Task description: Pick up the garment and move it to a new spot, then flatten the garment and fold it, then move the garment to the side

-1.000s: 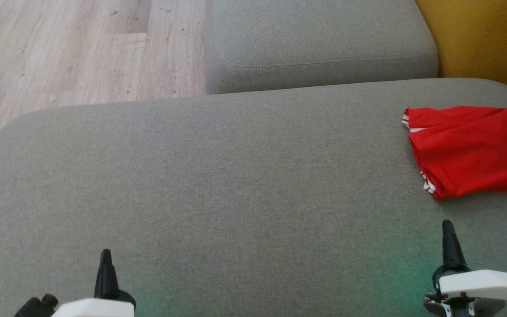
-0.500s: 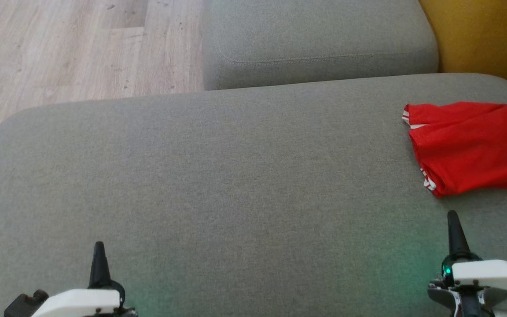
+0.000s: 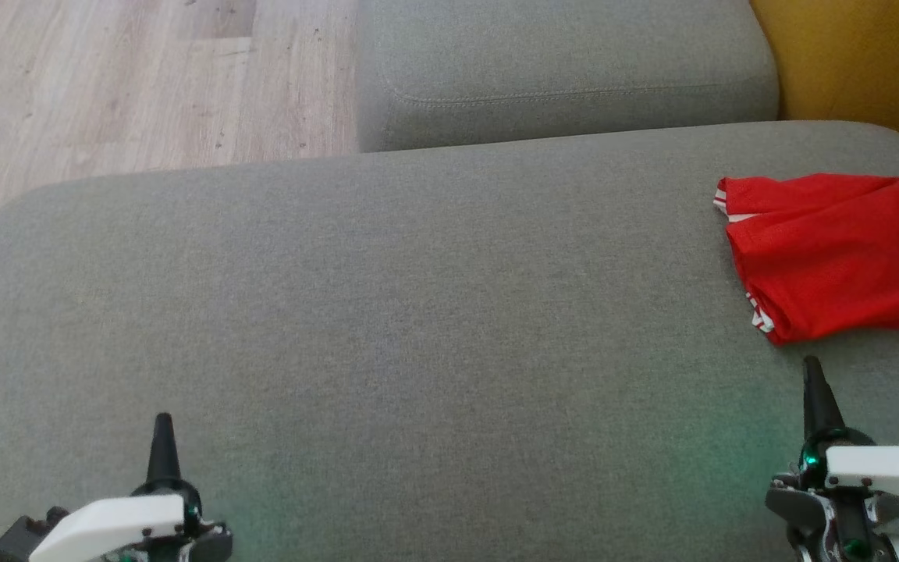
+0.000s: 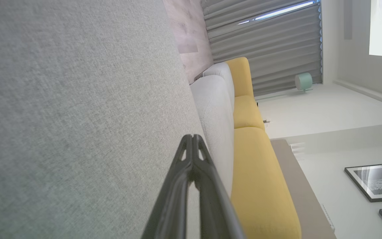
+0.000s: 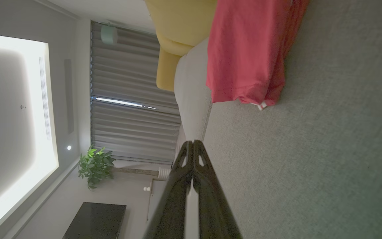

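In the last second my right end effector (image 3: 811, 367) has crept up just short of the red garment (image 3: 832, 254), which has kept its place, loosely folded, at the right edge of the grey cushion (image 3: 418, 312). It and the left end effector (image 3: 162, 428) are both clenched on nothing. This fits a garment already set aside, or one I'm reaching for.
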